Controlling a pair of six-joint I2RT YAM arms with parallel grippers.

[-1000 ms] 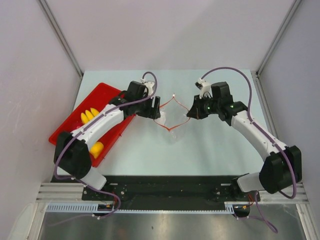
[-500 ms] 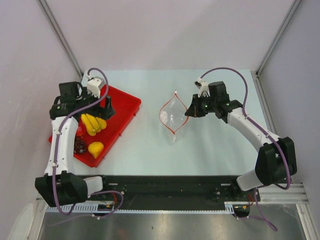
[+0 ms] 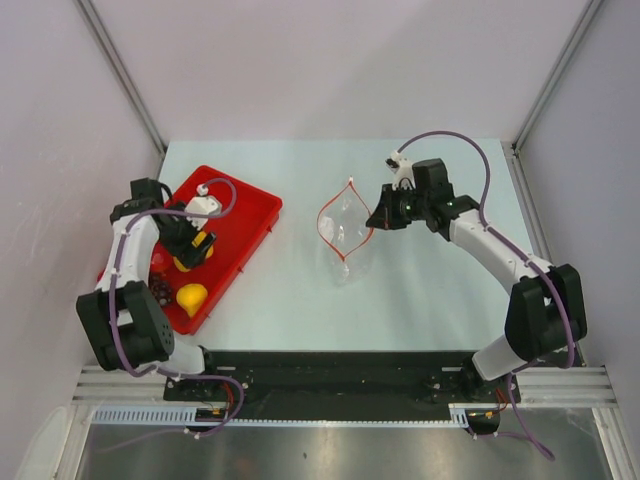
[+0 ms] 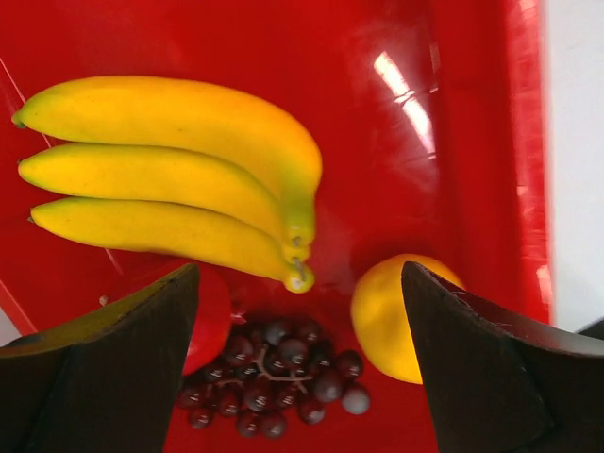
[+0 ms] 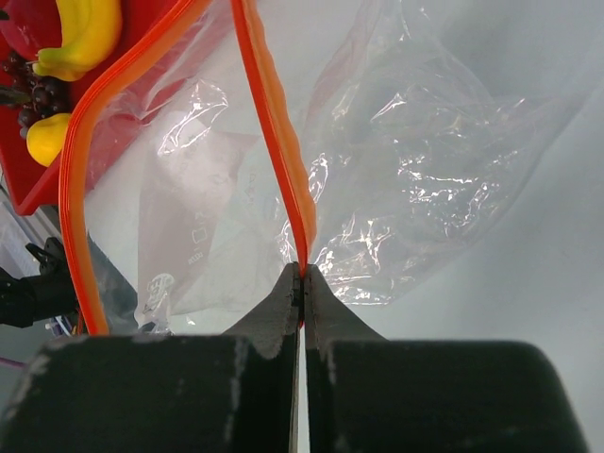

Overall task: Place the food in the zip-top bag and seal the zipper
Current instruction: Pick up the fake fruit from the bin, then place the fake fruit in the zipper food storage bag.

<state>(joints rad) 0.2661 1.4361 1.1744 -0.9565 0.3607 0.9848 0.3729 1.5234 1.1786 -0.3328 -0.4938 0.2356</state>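
Zip-top bag [image 3: 343, 232] stands mid-worktop, well apart from the food, with its mouth gaping in a leaf shape. Zipper [image 5: 274, 142] shows as two orange lips bowed away from each other, unsealed. Nothing inside the bag that I can make out, only crinkled clear film.

Right gripper [image 5: 302, 283] has its jaws clenched on one lip of the zipper, at the side of the mouth nearest that arm. Reads as a holding job: lift the lip and hold the mouth wide so the other arm can drop fruit in alone.

All the food sits in the red tray [image 3: 255, 205] at the left of the worktop [image 3: 430, 290]:
- banana bunch [image 4: 179, 175]
- grape cluster [image 4: 274, 377]
- yellow-orange fruit [image 4: 392, 316]
- red fruit [image 4: 215, 316], half hidden behind a finger

Pieces crowd together, touching or nearly so.

Left gripper [image 4: 300, 274] hangs over that cluster, jaws released and spread wide, grasping nothing. The stem end of the bananas lies between them, so I judge the bananas the likely first pick. Loading not yet begun; sealing comes last.
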